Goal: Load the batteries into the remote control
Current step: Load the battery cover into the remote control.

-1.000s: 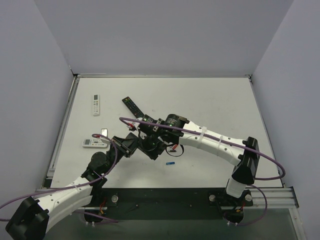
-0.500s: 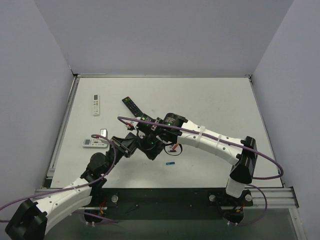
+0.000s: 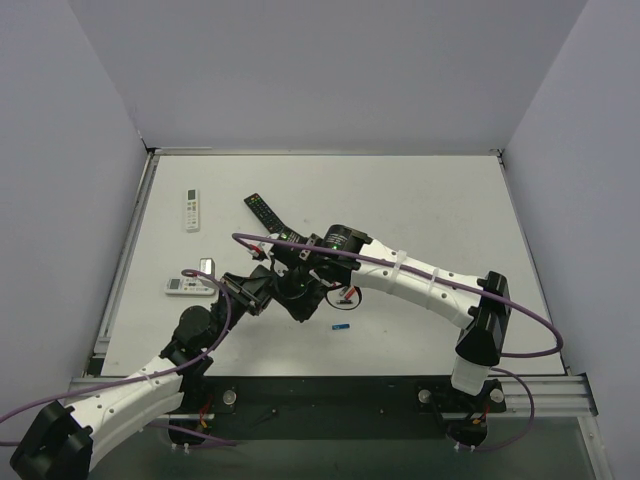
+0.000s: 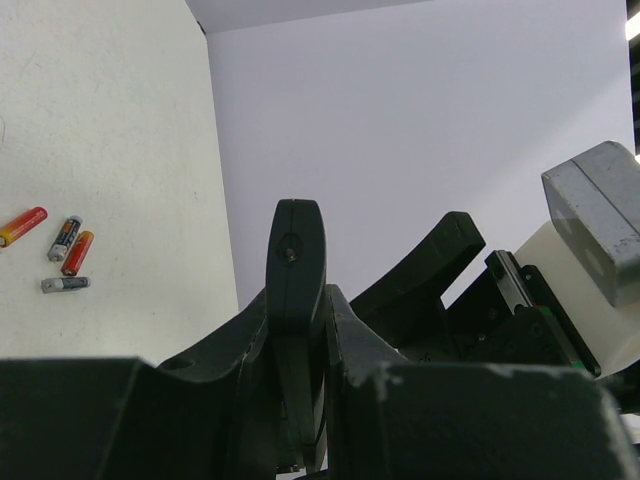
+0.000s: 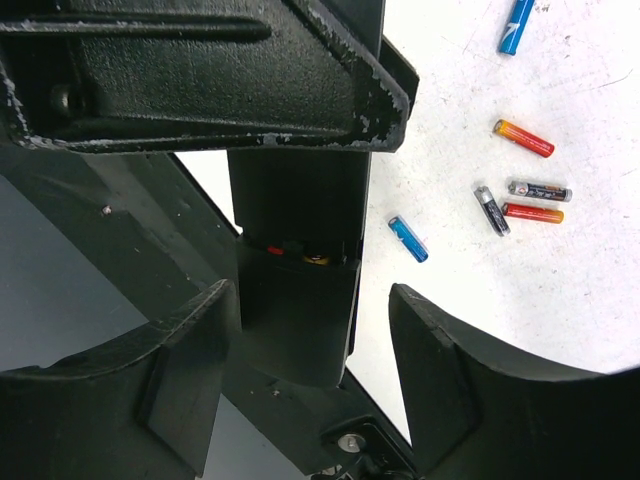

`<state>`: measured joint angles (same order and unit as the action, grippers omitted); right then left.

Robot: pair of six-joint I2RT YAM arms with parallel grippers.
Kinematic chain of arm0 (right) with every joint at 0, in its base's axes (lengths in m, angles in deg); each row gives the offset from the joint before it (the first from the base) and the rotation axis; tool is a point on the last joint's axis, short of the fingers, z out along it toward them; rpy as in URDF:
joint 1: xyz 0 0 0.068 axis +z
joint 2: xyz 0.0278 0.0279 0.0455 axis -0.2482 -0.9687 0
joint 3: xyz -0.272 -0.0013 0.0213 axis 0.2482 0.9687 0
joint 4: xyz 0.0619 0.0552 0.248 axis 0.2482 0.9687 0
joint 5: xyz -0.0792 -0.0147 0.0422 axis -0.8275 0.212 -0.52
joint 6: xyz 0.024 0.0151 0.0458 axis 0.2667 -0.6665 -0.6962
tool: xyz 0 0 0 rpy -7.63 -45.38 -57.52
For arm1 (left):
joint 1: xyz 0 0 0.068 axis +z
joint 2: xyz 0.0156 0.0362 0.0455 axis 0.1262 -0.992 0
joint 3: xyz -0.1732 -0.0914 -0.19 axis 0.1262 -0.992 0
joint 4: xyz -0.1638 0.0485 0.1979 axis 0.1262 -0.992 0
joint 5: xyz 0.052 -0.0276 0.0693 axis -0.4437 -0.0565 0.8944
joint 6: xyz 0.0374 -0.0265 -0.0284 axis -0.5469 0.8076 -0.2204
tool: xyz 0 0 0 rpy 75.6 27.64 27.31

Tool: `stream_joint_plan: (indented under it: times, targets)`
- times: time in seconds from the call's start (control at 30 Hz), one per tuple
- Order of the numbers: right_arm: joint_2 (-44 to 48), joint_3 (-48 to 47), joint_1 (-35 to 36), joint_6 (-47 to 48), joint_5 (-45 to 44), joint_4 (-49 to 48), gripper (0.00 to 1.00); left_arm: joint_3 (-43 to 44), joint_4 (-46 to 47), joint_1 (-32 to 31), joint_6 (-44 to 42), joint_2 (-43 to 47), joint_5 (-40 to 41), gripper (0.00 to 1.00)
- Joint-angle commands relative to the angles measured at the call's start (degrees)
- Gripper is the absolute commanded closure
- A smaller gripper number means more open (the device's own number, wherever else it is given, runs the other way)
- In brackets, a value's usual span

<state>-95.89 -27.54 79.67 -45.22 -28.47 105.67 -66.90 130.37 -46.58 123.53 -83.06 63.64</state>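
At mid-table, the right gripper (image 3: 298, 274) has edged slightly left since a second ago. The white table (image 3: 430, 200) sits between pale grey walls (image 3: 330, 70), with loose batteries (image 5: 523, 138) lying nearby. The left gripper (image 3: 264, 284) clamps the remote control (image 4: 296, 290) flat, its back up; the right gripper's fingers (image 5: 195, 325) stand apart, straddling its exposed battery bay (image 5: 297, 252), gripping nothing

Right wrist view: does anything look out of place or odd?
Loose batteries lie scattered at odd angles on the table, right of the remote control, whose back compartment is open.
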Motion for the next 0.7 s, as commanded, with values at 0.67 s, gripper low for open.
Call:
stream_joint_plan:
  times: [0.67]
  targets:
    - [14.54,2.73,0.18,16.3,5.8,-4.73,0.21,0.57,1.47,-0.31,0.51,0.03,-1.22,1.0]
